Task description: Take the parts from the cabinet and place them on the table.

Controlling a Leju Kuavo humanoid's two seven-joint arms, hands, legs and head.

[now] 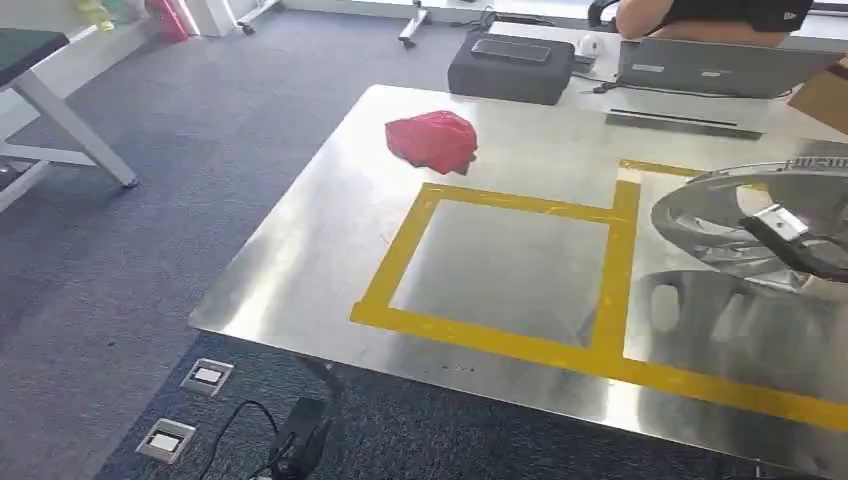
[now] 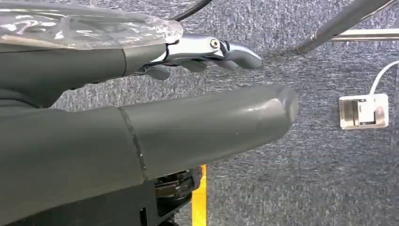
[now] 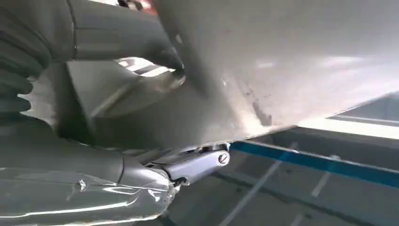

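A silver, wheel-shaped metal part [image 1: 720, 205] hangs just above the steel table [image 1: 300, 270] at its right side, over the right-hand yellow taped square; its reflection shows on the steel below. My right hand [image 1: 800, 245] grips the part at its rim with dark fingers. In the right wrist view the same part [image 3: 282, 61] lies close against my right hand [image 3: 70, 141], whose thumb presses on it. My left hand [image 2: 141, 132] hangs over grey carpet with fingers stretched out and nothing in it.
A yellow tape frame [image 1: 610, 270] marks a bare square mid-table. A crumpled red bag [image 1: 432, 140] lies at the table's far left. A black case [image 1: 512, 65], a laptop [image 1: 715, 65] and a person [image 1: 700, 15] are beyond. Floor sockets [image 1: 207, 376] and a cable lie below.
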